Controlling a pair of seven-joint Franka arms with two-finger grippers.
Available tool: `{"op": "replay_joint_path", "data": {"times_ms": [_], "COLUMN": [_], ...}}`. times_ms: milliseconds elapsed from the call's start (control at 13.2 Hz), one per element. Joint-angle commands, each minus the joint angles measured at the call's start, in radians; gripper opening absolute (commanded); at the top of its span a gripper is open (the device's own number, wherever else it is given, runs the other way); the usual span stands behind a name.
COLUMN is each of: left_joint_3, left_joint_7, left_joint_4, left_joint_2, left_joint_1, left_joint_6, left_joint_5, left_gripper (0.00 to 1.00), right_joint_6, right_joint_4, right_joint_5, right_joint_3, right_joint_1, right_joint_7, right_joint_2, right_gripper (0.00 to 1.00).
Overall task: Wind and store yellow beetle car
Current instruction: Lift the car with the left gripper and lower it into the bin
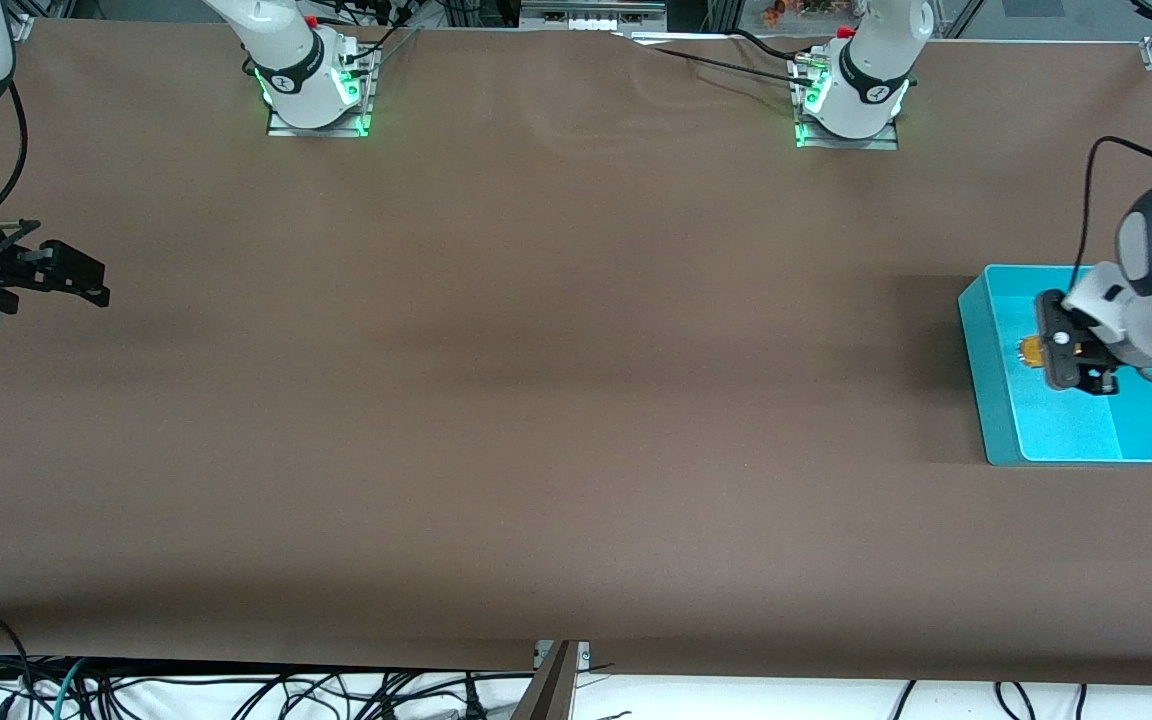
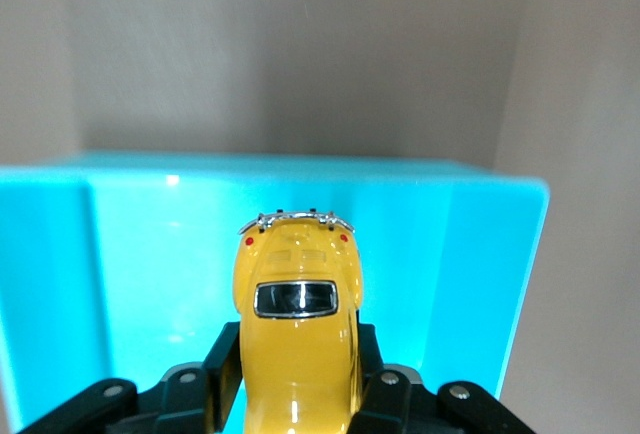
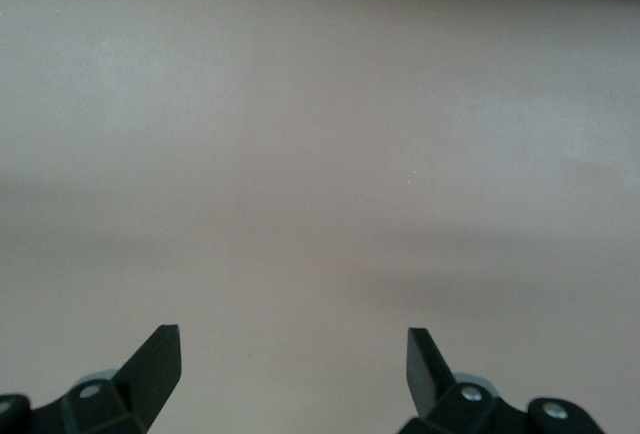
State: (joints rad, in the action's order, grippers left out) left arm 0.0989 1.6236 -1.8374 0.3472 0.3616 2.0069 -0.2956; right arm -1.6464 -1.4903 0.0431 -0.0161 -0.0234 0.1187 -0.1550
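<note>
A broad brown surface (image 1: 556, 400) fills the front view, with both arm bases along its top edge and cables hanging off the bottom edge. At the middle right of that frame sits a turquoise bin (image 1: 996, 400), toward the left arm's end of the surface.

The left hand (image 1: 1064, 352) hangs over the bin's interior, clenched on the yellow beetle car (image 1: 1032, 351), of which only a small yellow patch peeks out beside the fingers in the front view. The left wrist view shows the grip better: the car (image 2: 298, 339) sits in the lower centre of the frame, its rounded body pinched between the two black fingers (image 2: 222, 369) at its flanks, with a dark window and chrome bumper pointing toward the bin's wall (image 2: 150, 254). Whether the wheels touch the bin floor cannot be told.

The right hand (image 1: 86, 285) waits at the far left of the front view over bare surface, well apart from the bin; its wrist view shows the fingertips (image 3: 160, 354) spread wide, grasping nothing.

The car is probably light and rigid, with a glossy, curved shell that could slip under a shallow pinch. Gripping across the flat lower sides, as here, looks the surest hold; the bumper and wheels are likely the delicate parts.
</note>
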Motion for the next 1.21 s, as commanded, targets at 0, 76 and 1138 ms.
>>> {"op": "replay_joint_path", "data": {"times_ms": [0, 76, 1138], "left_joint_3": [0.016, 0.016, 0.045], "left_joint_7": [0.117, 0.125, 0.183], "left_joint_4": [0.020, 0.015, 0.026], "left_joint_2": [0.103, 0.133, 0.230], "left_joint_1": [0.098, 0.111, 0.195], "left_joint_6": [0.100, 0.121, 0.163], "left_joint_5": [-0.005, -0.007, 0.080], "left_gripper": [0.15, 0.15, 1.00], "right_joint_6": [0.005, 0.005, 0.008], "right_joint_4": [0.007, 0.007, 0.007], "right_joint_5": [-0.014, -0.015, -0.016], "right_joint_3": [0.007, 0.007, 0.007], "right_joint_1": [0.007, 0.007, 0.007], "right_joint_7": [-0.008, -0.008, -0.011], "right_joint_2": [0.000, 0.000, 0.000], "right_gripper": [1.00, 1.00, 1.00]}}
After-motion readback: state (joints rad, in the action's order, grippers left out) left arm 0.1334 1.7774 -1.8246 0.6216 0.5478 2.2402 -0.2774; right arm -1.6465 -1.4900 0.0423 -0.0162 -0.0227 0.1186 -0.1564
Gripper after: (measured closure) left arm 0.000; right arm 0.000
